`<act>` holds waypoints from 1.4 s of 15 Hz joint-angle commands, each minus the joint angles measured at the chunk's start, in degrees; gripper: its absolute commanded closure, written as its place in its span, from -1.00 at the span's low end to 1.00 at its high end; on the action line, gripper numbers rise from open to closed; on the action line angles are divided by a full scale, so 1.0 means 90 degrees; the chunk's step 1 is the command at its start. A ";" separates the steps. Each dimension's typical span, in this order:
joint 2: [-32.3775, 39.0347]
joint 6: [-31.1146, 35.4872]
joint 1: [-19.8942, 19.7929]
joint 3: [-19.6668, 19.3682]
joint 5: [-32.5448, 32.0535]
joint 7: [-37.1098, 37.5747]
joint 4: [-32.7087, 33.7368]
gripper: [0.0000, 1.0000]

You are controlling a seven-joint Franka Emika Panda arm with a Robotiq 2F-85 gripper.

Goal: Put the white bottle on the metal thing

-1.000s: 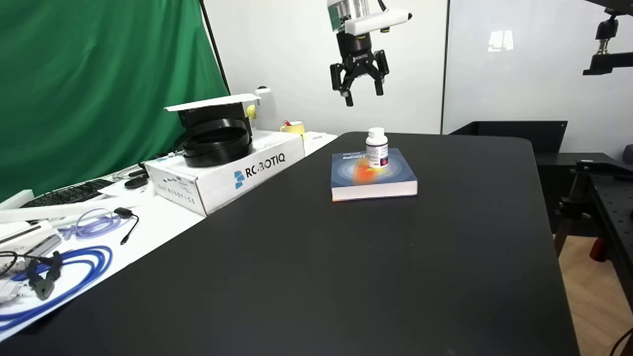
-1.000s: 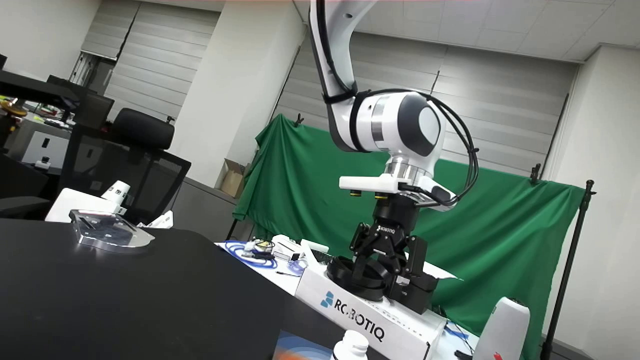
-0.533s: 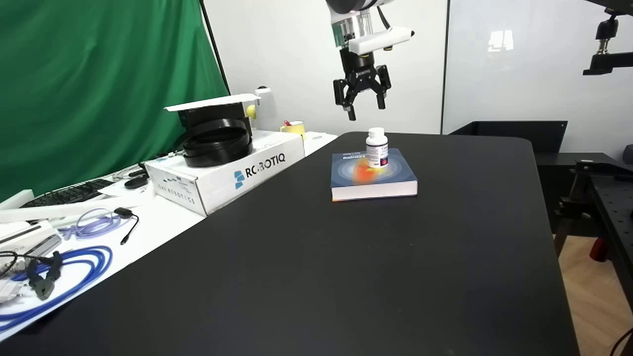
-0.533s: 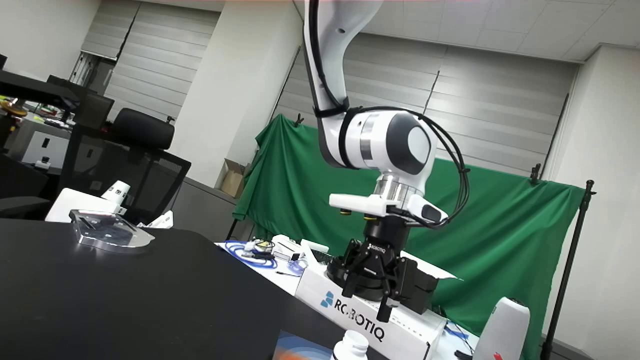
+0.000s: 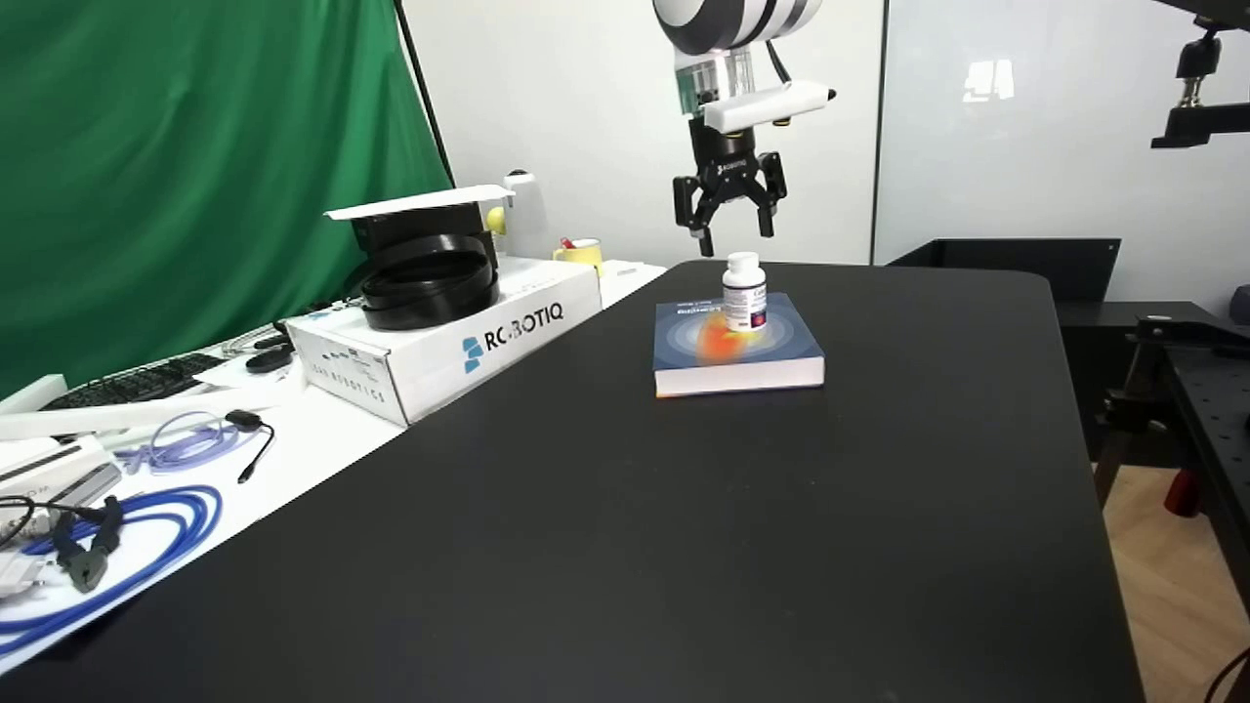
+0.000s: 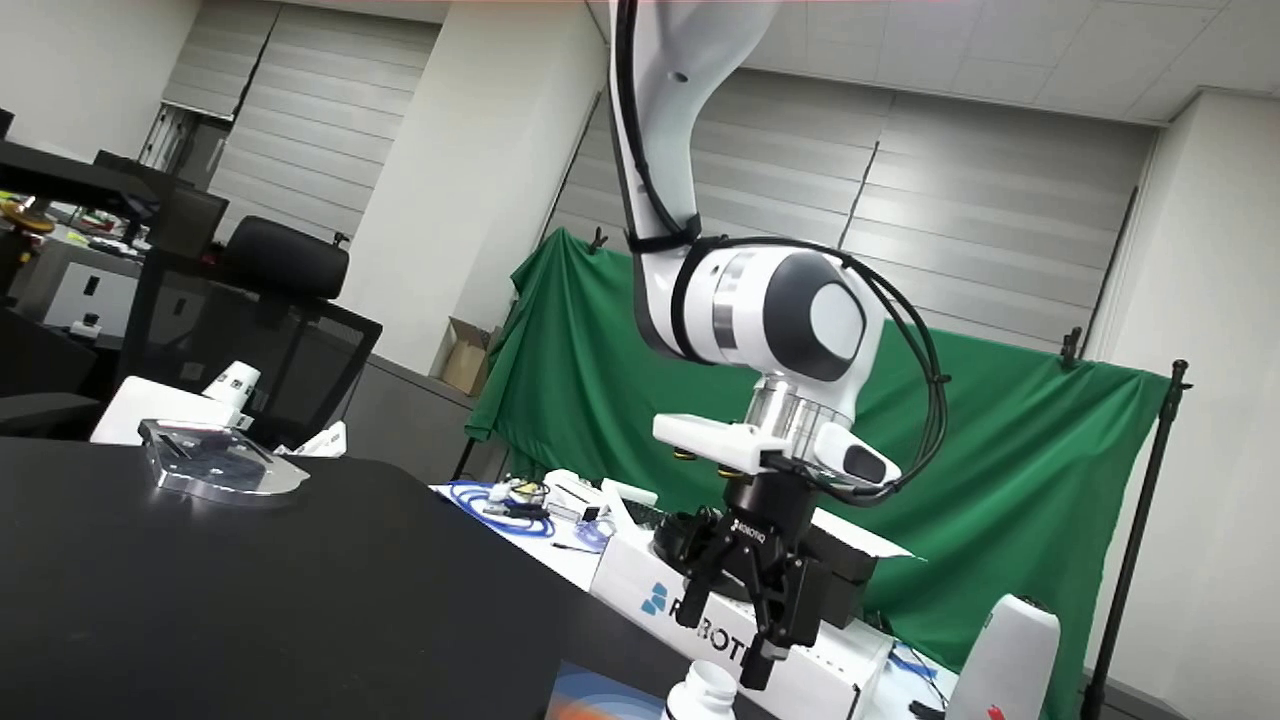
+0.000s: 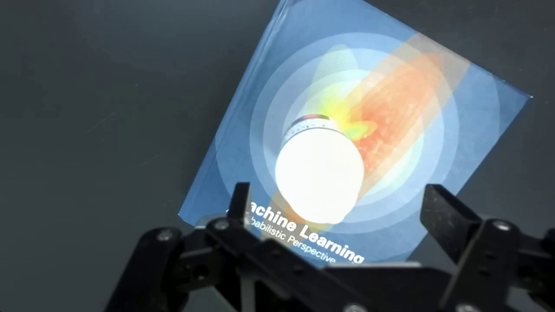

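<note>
The white bottle (image 5: 744, 295) stands upright on a blue book (image 5: 688, 344) on the black table. It also shows in an exterior view (image 6: 700, 694), cut by the lower edge, and from above in the wrist view (image 7: 320, 173). A shiny silver, partly see-through piece, seemingly the metal thing (image 6: 222, 462), lies on the table's far left in that exterior view; it is out of view elsewhere. My gripper (image 5: 736, 234) is open and empty, above and apart from the bottle. In the wrist view its fingers (image 7: 338, 198) stand on either side, below the bottle cap in the picture.
A white Robotiq box (image 5: 469, 337) with black rings (image 5: 430, 283) on it stands on a white side desk beside the black table (image 5: 625, 547). Cables (image 5: 176, 527) lie on that desk. The book's cover (image 7: 390, 130) extends around the bottle.
My open gripper has come down towards the bottle and moved slightly right in one of the exterior views. The bottle, book and silver piece have not moved.
</note>
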 commanded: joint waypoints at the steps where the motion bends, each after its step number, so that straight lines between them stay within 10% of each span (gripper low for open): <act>1: -0.0077 0.0151 -0.0114 0.0025 0.0220 -0.0069 -0.0138 -1.00; 11: 0.0007 0.0883 -0.0157 0.0034 0.0393 -0.0199 -0.0382 -1.00; 12: 0.0019 0.0911 -0.0153 0.0027 0.0385 -0.0192 -0.0397 -0.52; 21: 0.0137 0.0653 -0.0117 -0.0020 0.0370 -0.0042 -0.0288 0.54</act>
